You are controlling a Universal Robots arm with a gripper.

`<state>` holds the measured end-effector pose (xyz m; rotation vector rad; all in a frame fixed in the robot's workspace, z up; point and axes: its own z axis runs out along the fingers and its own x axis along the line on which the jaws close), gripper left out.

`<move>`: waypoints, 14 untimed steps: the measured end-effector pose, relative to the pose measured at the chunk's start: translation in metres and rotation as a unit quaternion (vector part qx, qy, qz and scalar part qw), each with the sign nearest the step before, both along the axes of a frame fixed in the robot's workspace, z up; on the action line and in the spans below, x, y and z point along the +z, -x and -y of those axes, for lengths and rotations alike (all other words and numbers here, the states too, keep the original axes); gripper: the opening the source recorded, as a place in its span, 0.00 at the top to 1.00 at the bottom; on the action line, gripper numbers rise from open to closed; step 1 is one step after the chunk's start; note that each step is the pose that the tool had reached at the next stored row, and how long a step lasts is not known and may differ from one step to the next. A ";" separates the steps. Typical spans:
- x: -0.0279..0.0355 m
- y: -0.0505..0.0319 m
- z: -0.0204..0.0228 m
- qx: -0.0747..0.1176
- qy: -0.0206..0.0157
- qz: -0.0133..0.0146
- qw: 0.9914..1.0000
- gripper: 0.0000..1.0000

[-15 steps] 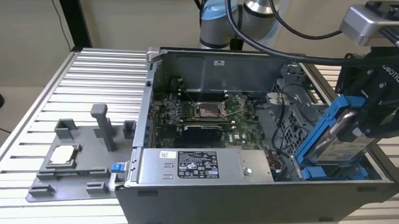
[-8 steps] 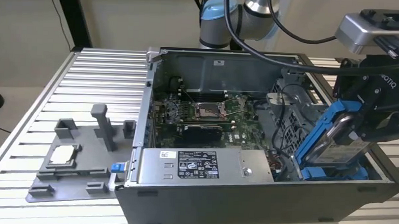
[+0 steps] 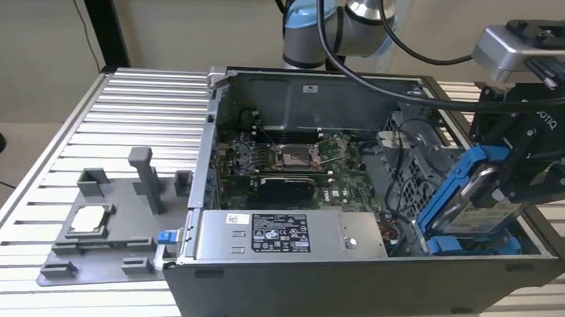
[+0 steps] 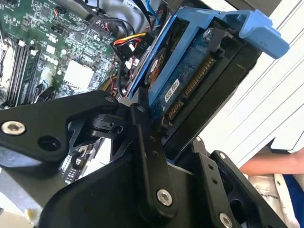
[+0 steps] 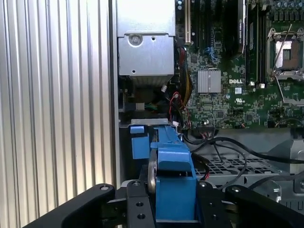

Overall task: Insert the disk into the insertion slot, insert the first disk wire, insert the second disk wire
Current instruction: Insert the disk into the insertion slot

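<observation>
My gripper (image 3: pixel 500 186) is shut on the disk (image 3: pixel 469 204), a silver drive in a bright blue carrier. I hold it tilted on edge at the exterior view's right end of the open computer case (image 3: pixel 353 288). Its lower end sits at the insertion slot (image 3: pixel 472 246), where more blue plastic shows. In the second wrist view the black fingers (image 4: pixel 142 137) clamp the disk (image 4: pixel 190 78), whose connector edge is bare. The first wrist view has the disk (image 5: pixel 173 173) between the jaws of the gripper (image 5: pixel 173 204), above the slot (image 5: pixel 138 142). Loose black wires (image 5: pixel 228 148) lie beside it.
A grey labelled power-supply box (image 3: pixel 290 233) fills the case's front, with the motherboard (image 3: pixel 282 158) behind it. A grey fixture plate (image 3: pixel 111 226) with posts lies on the slatted table (image 3: pixel 124 118) at the exterior view's left. A person's arm (image 4: pixel 270 166) is beyond the case.
</observation>
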<state>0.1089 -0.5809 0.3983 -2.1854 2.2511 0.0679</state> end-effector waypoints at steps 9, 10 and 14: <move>0.0000 -0.0002 0.0000 0.000 0.000 0.000 1.000 0.00; -0.0004 -0.0008 -0.0001 0.000 0.000 0.000 1.000 0.00; -0.0029 -0.0067 -0.0011 0.000 -0.001 0.002 1.000 0.00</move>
